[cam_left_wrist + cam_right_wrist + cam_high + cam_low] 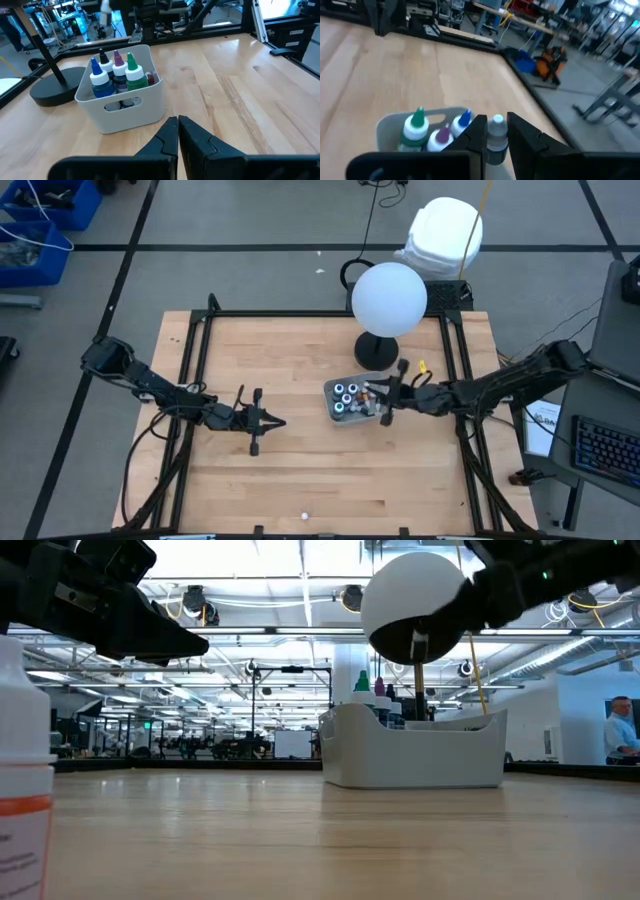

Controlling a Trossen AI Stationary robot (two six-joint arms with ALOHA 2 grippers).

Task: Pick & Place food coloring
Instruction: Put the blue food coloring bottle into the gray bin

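Observation:
A pale grey tray (pixel 332 408) right of the table's middle holds several food coloring bottles (pixel 117 75) with blue, black, purple and green caps. They stand upright inside it. My right gripper (pixel 496 118) reaches in from the table's right, over the tray's right end (pixel 384 400). It is shut on a white-capped food coloring bottle (pixel 496 131). My left gripper (pixel 178 122) hangs shut and empty above the bare wood left of the tray (pixel 278 421), pointing at it. One more bottle (pixel 20 780), white with an orange band, stands alone near the table's front edge. My right gripper pinches the white-capped bottle between its two fingers, on the bottle's sides just below the cap (pixel 496 144). The fingers come nearly level from the table's right. The bottle stands upright with its cap up. Its lower end shows between the fingers.
A lamp with a white globe (pixel 390 298) and a round black base (pixel 376 350) stands just behind the tray. A black frame (pixel 300 313) borders the table. Bare wood lies left of and in front of the tray.

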